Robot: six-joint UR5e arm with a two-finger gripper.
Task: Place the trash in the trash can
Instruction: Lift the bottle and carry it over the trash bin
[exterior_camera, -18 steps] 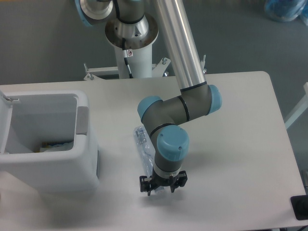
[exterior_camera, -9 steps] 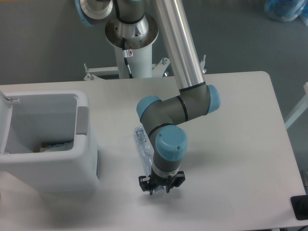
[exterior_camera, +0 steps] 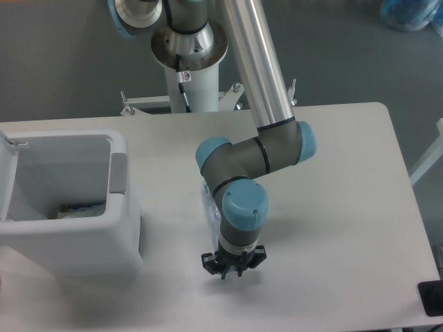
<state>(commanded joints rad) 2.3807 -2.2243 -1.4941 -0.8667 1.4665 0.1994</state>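
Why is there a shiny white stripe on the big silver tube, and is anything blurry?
In the camera view, overhead light glares off the metal arm tube; soft shadows sit beside the trash can and under the gripper. The picture is sharp, though the clear bottle is hard to see.

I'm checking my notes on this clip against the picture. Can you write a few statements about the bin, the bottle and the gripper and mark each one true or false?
1. The trash can stands at the table's left side with its top open. True.
2. The crushed bottle lies inside the trash can. False: it is on the table beside the arm's wrist, mostly hidden by it.
3. The gripper points down at the table, near its front edge. True.
4. The gripper hangs over the trash can's opening. False: it is well to the right of the can.
5. Something already lies at the bottom of the trash can. True, though it is too small to tell what.
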